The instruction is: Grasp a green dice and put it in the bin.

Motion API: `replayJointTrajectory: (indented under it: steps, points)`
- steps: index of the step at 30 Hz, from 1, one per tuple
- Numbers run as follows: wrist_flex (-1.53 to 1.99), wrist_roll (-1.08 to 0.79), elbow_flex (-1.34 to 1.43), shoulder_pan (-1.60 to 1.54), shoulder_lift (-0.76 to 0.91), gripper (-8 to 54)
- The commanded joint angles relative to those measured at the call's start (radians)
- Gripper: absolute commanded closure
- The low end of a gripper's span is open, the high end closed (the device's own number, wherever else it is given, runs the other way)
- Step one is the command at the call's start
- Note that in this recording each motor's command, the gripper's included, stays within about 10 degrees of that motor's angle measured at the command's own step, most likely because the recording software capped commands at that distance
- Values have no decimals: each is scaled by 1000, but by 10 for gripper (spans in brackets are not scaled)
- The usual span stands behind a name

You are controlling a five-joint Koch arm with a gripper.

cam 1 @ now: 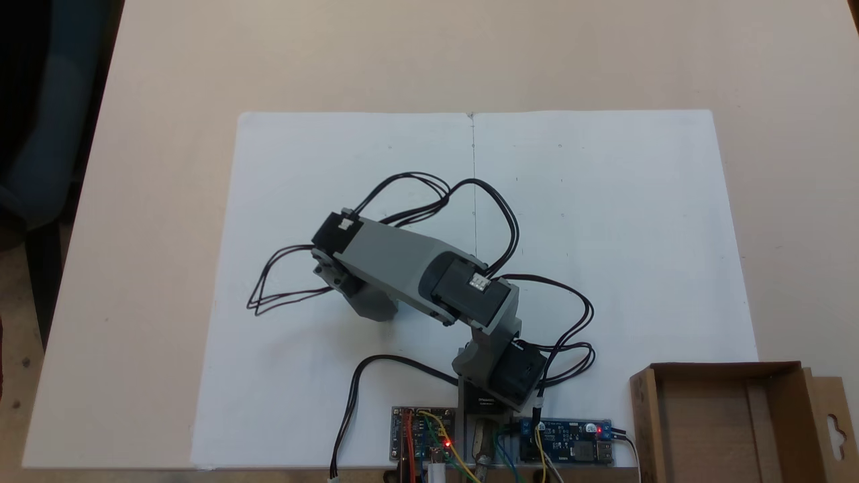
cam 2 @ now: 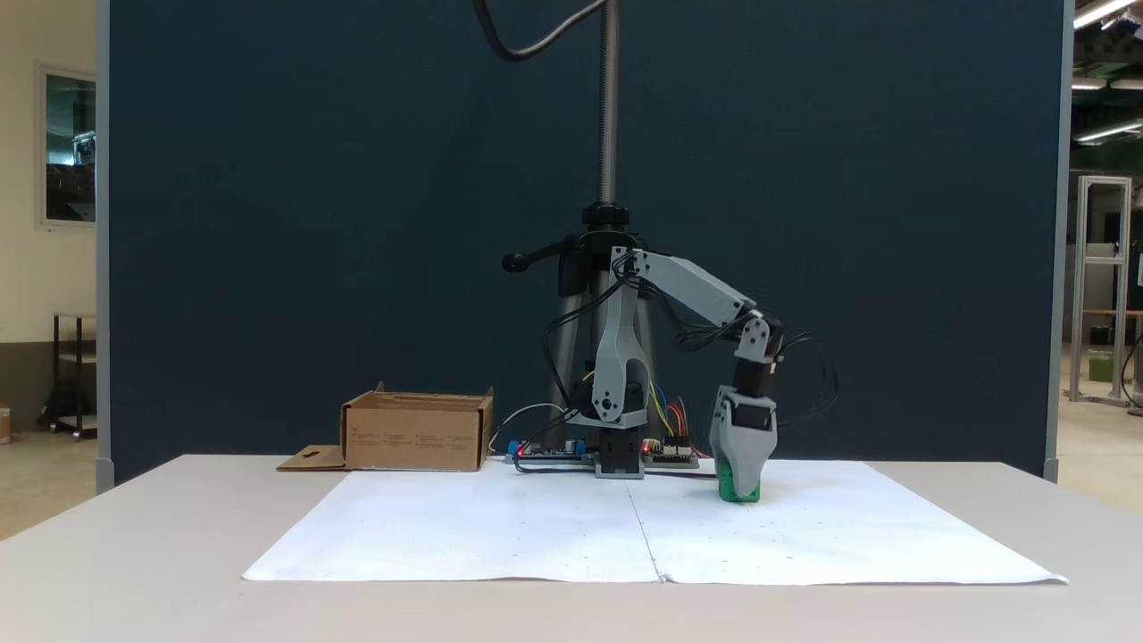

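The green dice [cam 2: 740, 488] rests on the white paper, right of the arm's base in a fixed view. My gripper [cam 2: 739, 475] points straight down over it, and a grey jaw covers the dice's upper part. Only one jaw shows, so I cannot say whether the jaws are closed on the dice. From above, the grey forearm [cam 1: 392, 258] reaches left over the paper and hides both the fingertips and the dice. The bin, a brown cardboard box [cam 2: 415, 436], stands left of the base; in the other fixed view the bin [cam 1: 643, 416] sits at the lower right with nothing inside.
White paper [cam 1: 604, 221] covers the middle of the beige table. Circuit boards [cam 1: 567, 439] and loose black cables [cam 1: 282, 282] lie by the arm's base. A tripod column [cam 2: 609, 107] rises behind the base. The bin's flap [cam 2: 308, 460] lies flat on the table.
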Motion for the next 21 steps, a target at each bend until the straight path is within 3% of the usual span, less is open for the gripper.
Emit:
replayJointTrajectory:
  steps: [1, 21]
  points:
    - [-97, 72, 9, -5, 25, 74]
    - [-264, 35, 140, 54, 114, 74]
